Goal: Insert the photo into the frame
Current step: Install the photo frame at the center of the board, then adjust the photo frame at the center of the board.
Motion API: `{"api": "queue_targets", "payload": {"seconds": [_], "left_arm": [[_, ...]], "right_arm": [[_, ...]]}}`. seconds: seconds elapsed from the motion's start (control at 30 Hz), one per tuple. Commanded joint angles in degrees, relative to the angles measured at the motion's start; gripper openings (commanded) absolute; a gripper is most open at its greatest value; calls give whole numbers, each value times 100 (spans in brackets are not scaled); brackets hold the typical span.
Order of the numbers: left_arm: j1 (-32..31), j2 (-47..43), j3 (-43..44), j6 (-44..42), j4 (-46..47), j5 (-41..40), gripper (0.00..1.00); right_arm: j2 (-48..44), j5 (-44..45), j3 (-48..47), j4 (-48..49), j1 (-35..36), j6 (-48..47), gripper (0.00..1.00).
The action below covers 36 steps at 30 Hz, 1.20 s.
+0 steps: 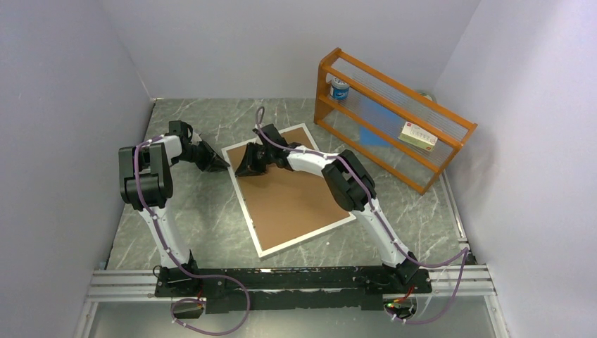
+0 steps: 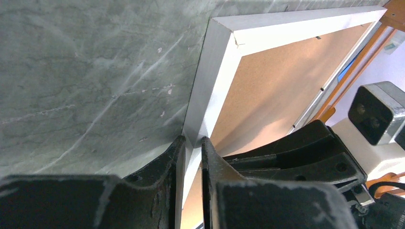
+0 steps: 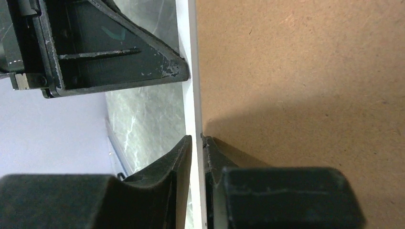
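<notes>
The white frame (image 1: 243, 210) lies flat on the marble table with a brown backing board (image 1: 296, 193) filling its centre. The photo is hidden. My left gripper (image 1: 220, 163) reaches the frame's far-left edge from outside. In the left wrist view its jaws (image 2: 193, 139) pinch the white border (image 2: 219, 57) just below the corner. My right gripper (image 1: 243, 169) comes in over the board and clamps the same edge (image 3: 191, 71) close by (image 3: 197, 137), one finger on the table side and one on the board (image 3: 296, 71) side.
An orange wooden rack (image 1: 394, 116) stands at the back right, holding a blue can (image 1: 340, 89) and a small box (image 1: 418, 135). Walls close in on the left, back and right. A metal rail (image 1: 281, 282) with the arm bases runs along the near edge.
</notes>
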<state>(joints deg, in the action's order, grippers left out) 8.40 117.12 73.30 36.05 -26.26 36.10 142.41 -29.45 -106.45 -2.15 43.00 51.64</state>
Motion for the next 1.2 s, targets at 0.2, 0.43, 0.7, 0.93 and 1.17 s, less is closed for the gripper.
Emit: {"api": "queue_targets", "payload": {"seconds": [0.2, 0.43, 0.7, 0.93, 1.17], "left_arm": [[-145, 418, -168, -190, -453, -967, 17], [-139, 231, -62, -284, -283, -168, 52], [-142, -282, -360, -361, -221, 11, 67], [-138, -445, -712, -211, -7, 9, 68], [-140, -655, -989, -140, 154, 158, 68]], "right_arm": [[-222, 2496, -75, -2109, -81, -950, 28], [-1657, 3076, 325, -2413, -379, -1673, 43], [-3208, 3823, 2062, -2634, -1295, -2316, 76], [-3358, 3593, 2815, -2649, -1736, -2318, 88], [-3515, 2466, 3418, -2327, -1916, -2163, 89]]}}
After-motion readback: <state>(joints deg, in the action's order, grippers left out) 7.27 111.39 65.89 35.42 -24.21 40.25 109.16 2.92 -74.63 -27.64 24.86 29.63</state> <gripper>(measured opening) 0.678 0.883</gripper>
